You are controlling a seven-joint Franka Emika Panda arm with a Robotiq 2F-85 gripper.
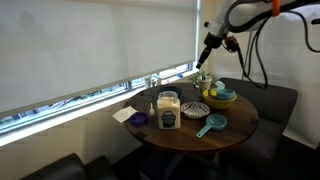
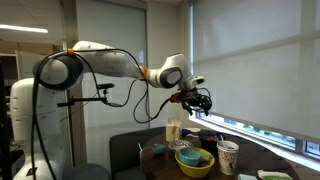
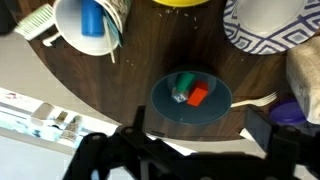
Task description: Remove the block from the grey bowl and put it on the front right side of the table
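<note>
Hovering high above the grey bowl [image 3: 160, 100] near the table [image 3: 130, 75] edge — gripper [image 3: 197, 128] spread wide, empty.

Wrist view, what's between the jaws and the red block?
Nothing: the wrist view shows only air from the open gripper down to the red block in the grey bowl.

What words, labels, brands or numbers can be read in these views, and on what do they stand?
No text can be read in any view.
The jar on the table has a label, but it is too small and blurred to read.
The patterned cup shows only a pattern, with no legible letters.
</note>
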